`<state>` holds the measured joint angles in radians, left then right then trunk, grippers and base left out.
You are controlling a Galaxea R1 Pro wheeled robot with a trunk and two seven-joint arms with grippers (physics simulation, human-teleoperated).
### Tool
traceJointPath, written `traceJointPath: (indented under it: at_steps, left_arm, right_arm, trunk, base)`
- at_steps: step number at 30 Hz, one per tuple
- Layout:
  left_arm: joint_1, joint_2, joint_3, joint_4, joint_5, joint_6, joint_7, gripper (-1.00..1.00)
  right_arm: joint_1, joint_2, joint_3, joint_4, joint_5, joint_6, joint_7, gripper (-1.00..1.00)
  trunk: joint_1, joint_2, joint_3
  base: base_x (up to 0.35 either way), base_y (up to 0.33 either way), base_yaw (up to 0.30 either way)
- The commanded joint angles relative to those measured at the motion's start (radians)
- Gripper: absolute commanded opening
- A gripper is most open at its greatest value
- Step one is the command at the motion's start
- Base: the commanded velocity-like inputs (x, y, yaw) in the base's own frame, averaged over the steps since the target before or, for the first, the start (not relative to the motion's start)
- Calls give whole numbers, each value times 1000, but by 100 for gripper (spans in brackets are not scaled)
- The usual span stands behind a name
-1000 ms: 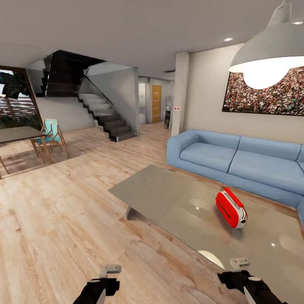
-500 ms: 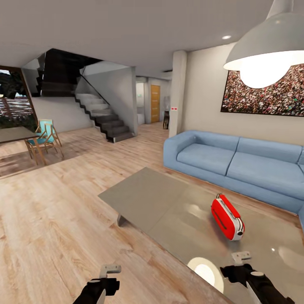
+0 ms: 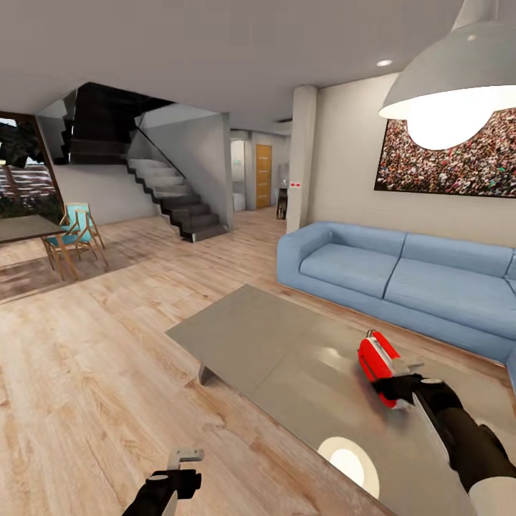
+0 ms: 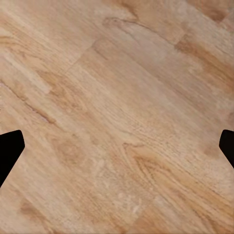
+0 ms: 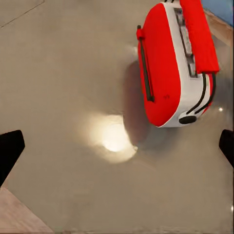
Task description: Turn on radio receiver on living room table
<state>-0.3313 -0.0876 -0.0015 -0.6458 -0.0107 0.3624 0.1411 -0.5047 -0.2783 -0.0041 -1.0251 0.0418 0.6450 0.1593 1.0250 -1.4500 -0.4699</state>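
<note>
Red radio receiver with white edge trim and thin handle (image 3: 374,360) (image 5: 173,63) lies on the long, low, glossy grey desk (image 3: 265,337) (image 5: 63,83) in front of the long blue sofa (image 3: 401,276). We see our right gripper (image 3: 410,378) reached out over the desk just beside the radio, nothing between its widely spread fingers (image 5: 10,148). Our left gripper (image 3: 186,459) hangs low over the light wood floor (image 3: 93,373) (image 4: 117,117), its fingers (image 4: 9,146) likewise wide apart and empty.

radio receiver (image 3: 374,361) on table (image 3: 251,333), sofa (image 3: 401,276) behind, right end effector (image 3: 401,374) just beside the receiver
</note>
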Motion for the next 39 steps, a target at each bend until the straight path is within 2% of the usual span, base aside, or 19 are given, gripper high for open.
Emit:
traceJointPath:
  at_steps: [1,2,3,6,8,10,13,16,19,20,24,27,30,32,34,37,39]
  left_arm:
    - [0,0,0,0,0,-1,0,100]
    - [0,0,0,1,0,-2,0,100]
    - [0,0,0,1,0,-2,0,100]
    - [0,0,0,4,0,-3,0,100]
    - [0,0,0,13,0,-4,0,100]
    - [0,0,0,31,0,-21,0,100]
    - [0,0,-1,36,0,-40,0,100]
    - [0,0,0,39,0,-66,0,100]
    - [0,1,0,42,-1,-105,0,100]
    - [0,1,0,45,-1,-112,0,100]
    - [0,7,0,54,-1,-118,1,100]
    - [0,10,0,56,-1,-119,1,100]
    - [0,11,0,57,-1,-120,1,100]
    - [0,11,-1,57,-1,-120,1,100]
    - [0,11,-1,57,-1,-120,1,100]
    - [0,12,-1,58,-2,-119,1,100]
    - [0,14,0,57,-2,-119,1,100]
  right_arm:
    - [-23,-31,0,-13,-7,43,18,100]
    - [-65,-68,0,-18,-11,76,82,100]
    - [-74,-76,0,-19,-12,81,98,100]
    - [-121,-128,-1,-20,-14,99,175,100]
    - [-142,-150,-5,-21,-15,104,194,100]
    - [-170,-188,-56,-21,-15,142,219,100]
    - [-182,-209,-87,-17,-15,172,265,100]
    - [-189,-218,-97,14,-11,182,304,100]
    - [-219,-225,-100,93,2,179,321,100]
    - [-228,-236,-101,114,11,178,324,100]
    - [-236,-246,-98,132,16,174,337,100]
    - [-237,-247,-93,136,21,173,401,100]
    - [-240,-242,-24,161,27,174,427,100]
    - [-250,-248,-15,184,28,174,432,100]
    - [-256,-273,-48,195,26,174,439,100]
    - [-261,-357,-162,250,24,174,485,100]
    - [-262,-387,-192,285,29,174,519,100]
  trunk:
    - [0,0,0]
    - [0,0,0]
    - [0,0,0]
    - [0,0,0]
    - [0,0,0]
    - [0,0,0]
    - [0,0,0]
    - [0,0,0]
    - [0,0,0]
    - [0,0,0]
    - [0,0,0]
    - [0,0,0]
    - [0,0,0]
    - [0,0,0]
    - [0,0,0]
    - [0,0,0]
    - [0,0,0]
  base:
    - [0,0,0]
    - [0,0,0]
    - [0,0,0]
    - [0,0,0]
    - [0,0,0]
    - [0,0,0]
    - [0,0,0]
    - [0,0,0]
    - [0,0,0]
    - [0,0,0]
    - [0,0,0]
    - [0,0,0]
    - [0,0,0]
    - [0,0,0]
    - [0,0,0]
    - [0,0,0]
    - [0,0,0]
